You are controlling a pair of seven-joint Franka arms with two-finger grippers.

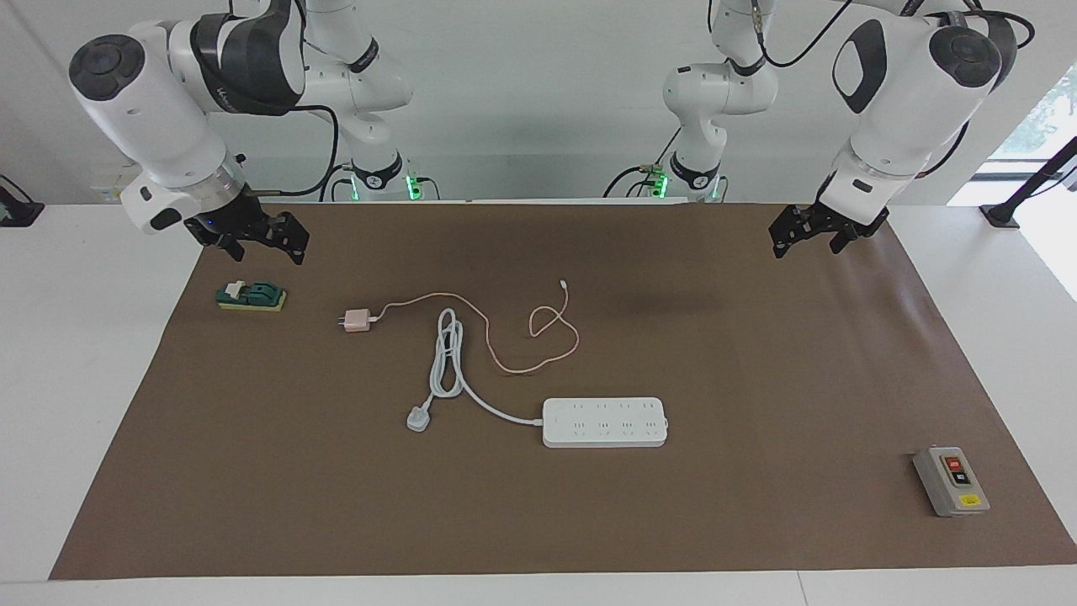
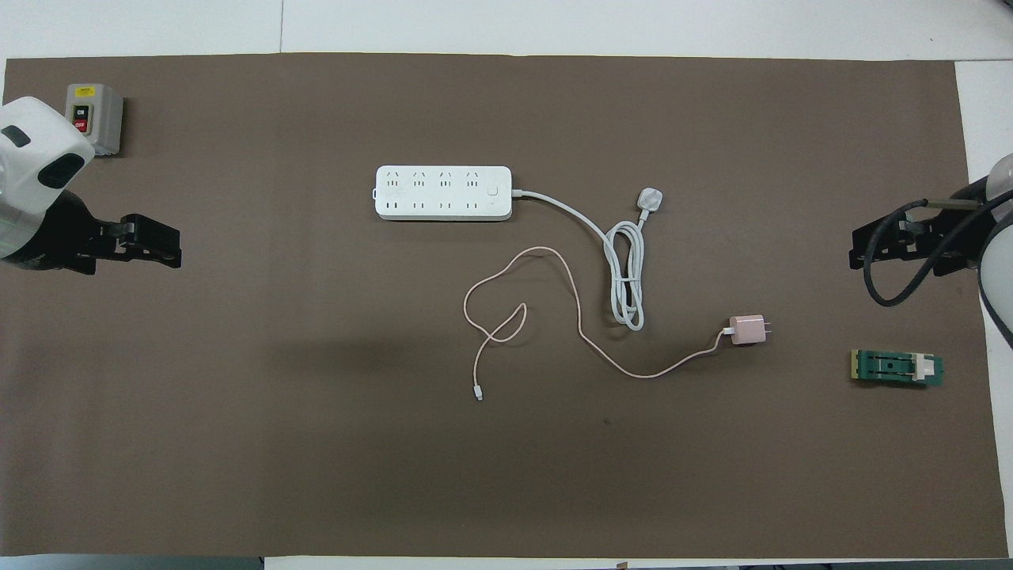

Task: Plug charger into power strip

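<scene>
The pale-pink charger (image 1: 357, 320) lies on the brown mat, nearer to the robots than the power strip and toward the right arm's end; it also shows in the overhead view (image 2: 746, 330). Its thin pink cable (image 1: 513, 366) loops across the mat to a tiny connector (image 2: 479, 393). The white power strip (image 1: 604, 422) lies flat, sockets up, near the mat's middle (image 2: 443, 192). My right gripper (image 1: 262, 246) hangs open and empty over the mat's edge above the green block. My left gripper (image 1: 809, 244) hangs open and empty over the mat's other end. Both arms wait.
The strip's thick white cord (image 1: 446, 353) lies coiled between charger and strip and ends in a grey-white three-pin plug (image 1: 418, 418). A green block on a yellow pad (image 1: 251, 295) lies below the right gripper. A grey box with red and black buttons (image 1: 951, 480) stands at the left arm's end.
</scene>
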